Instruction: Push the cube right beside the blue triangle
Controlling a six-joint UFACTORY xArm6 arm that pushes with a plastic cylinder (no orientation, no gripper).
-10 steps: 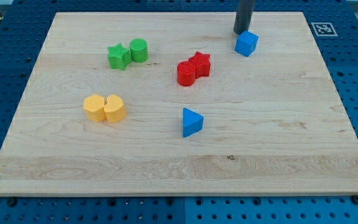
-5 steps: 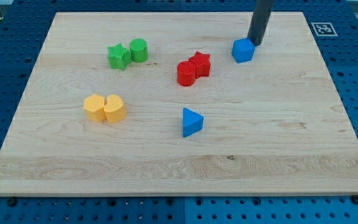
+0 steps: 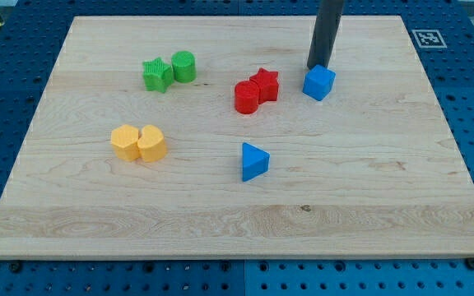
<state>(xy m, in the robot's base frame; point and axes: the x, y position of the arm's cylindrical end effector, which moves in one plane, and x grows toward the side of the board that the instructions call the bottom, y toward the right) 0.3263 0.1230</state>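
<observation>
The blue cube (image 3: 319, 83) sits on the wooden board at the upper right of centre. My tip (image 3: 318, 66) is just above it in the view, touching or nearly touching its top edge. The blue triangle (image 3: 253, 161) lies below and to the left of the cube, near the board's middle, well apart from it.
A red cylinder (image 3: 246, 97) and red star (image 3: 265, 85) sit together just left of the cube. A green star (image 3: 155, 74) and green cylinder (image 3: 183, 66) are at the upper left. Two yellow blocks (image 3: 138, 142) lie at the left. A marker tag (image 3: 427, 38) is at the top right corner.
The blue cube has slid down and a little left, from near the top edge toward the red blocks. My tip has followed it, swinging right and then back left.
</observation>
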